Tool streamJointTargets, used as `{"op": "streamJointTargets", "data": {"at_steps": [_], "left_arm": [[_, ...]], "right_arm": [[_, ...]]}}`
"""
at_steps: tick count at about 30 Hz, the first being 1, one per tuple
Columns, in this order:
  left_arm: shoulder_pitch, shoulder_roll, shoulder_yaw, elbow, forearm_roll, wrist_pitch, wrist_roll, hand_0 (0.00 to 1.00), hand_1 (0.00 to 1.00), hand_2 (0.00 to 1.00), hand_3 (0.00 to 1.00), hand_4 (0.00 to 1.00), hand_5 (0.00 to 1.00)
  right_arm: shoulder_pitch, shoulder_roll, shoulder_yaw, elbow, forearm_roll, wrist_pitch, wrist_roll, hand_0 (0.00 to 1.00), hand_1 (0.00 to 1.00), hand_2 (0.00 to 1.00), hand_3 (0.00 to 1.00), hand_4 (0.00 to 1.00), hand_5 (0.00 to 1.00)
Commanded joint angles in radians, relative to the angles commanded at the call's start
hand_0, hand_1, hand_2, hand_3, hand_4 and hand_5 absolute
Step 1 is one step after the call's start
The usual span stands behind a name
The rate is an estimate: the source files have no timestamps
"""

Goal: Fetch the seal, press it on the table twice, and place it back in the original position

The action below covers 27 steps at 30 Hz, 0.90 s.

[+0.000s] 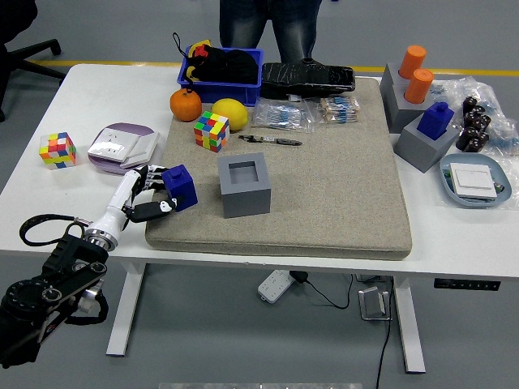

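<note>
The blue seal sits on the left part of the beige mat, held by my left hand, whose fingers wrap its left side and base. Just right of it stands the grey open-topped holder, empty inside. My left arm comes in from the lower left corner. The right arm is out of the picture.
A pen, a Rubik's cube, a lemon and an orange lie behind. A blue bin is at the back. Another grey holder with a blue seal stands right. A person stands at the far side.
</note>
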<state>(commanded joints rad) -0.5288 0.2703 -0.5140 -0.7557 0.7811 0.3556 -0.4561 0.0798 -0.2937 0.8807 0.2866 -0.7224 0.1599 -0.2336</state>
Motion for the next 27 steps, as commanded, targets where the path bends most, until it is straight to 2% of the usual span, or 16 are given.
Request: {"op": "streamJointTargets", "data": {"at_steps": [6,10,13,20,23,27], "left_arm": [[-0.056,0.04,-0.034,-0.047,0.035,-0.001,0.009,0.669,0.529,0.491,0.605,0.692,0.002],[-0.116,0.072,-0.051,-0.093,0.06,-0.011,0.022,0.669,0.529,0.491,0.605,0.692,0.002],[-0.159,0.085,-0.039,-0.133,0.067,-0.026,0.038,0.669,0.53,0.49,0.605,0.692,0.002],[-0.223,0.078,0.028,-0.189,0.076,-0.075,0.083,0.668,0.53,0.492,0.605,0.692,0.002],[-0.244,0.069,0.081,-0.193,0.074,-0.101,0.109,0.668,0.533,0.494,0.605,0.692,0.002],[-0.272,0.061,0.151,-0.186,0.059,-0.114,0.122,0.668,0.533,0.494,0.605,0.692,0.002]], "right_arm": [[0.003,-0.002,0.0,0.001,0.0,0.0,0.001,0.865,0.781,0.738,0.744,0.798,0.567],[0.006,-0.004,0.003,0.001,0.0,-0.001,0.001,0.865,0.781,0.738,0.744,0.798,0.567],[0.007,-0.006,0.003,0.0,0.002,-0.001,0.0,0.865,0.781,0.738,0.744,0.798,0.567],[0.01,-0.007,-0.001,0.0,0.005,-0.001,0.001,0.865,0.781,0.738,0.744,0.798,0.567],[0.013,-0.009,-0.005,0.001,0.007,-0.001,0.001,0.865,0.781,0.737,0.743,0.798,0.567],[0.014,-0.012,-0.01,-0.001,0.009,0.0,0.0,0.865,0.781,0.737,0.743,0.798,0.567]]}}
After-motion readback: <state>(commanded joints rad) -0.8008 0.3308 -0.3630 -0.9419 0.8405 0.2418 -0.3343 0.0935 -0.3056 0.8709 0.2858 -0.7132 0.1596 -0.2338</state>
